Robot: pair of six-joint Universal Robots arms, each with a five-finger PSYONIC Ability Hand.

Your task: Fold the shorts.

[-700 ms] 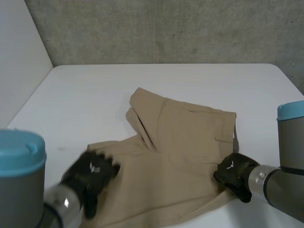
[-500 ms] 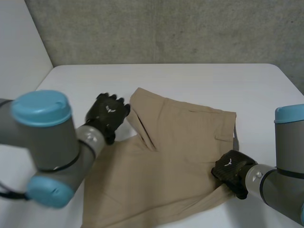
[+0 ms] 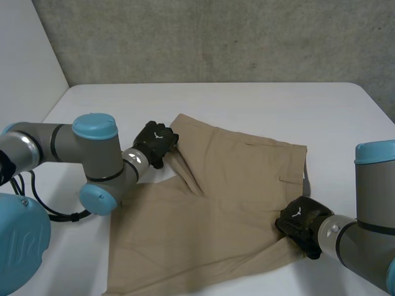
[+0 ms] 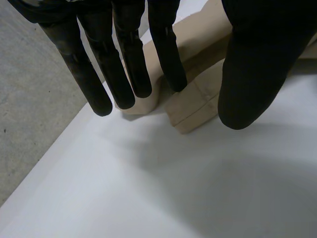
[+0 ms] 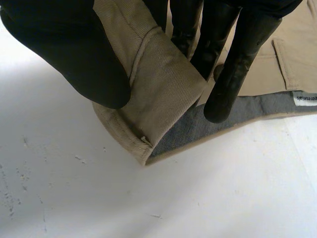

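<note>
The shorts lie on the table, the right hand pinches their waist corner, and the open left hand (at a leg end, holding nothing) may miss it, making a crooked fold.

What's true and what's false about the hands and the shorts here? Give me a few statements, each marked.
1. The right hand pinches the shorts at the waistband, between thumb and fingers. True.
2. The left hand is curled round cloth. False: its fingers are straight and hold nothing.
3. The left hand is at a leg hem of the shorts. True.
4. The shorts are dark blue. False: they are tan.
</note>
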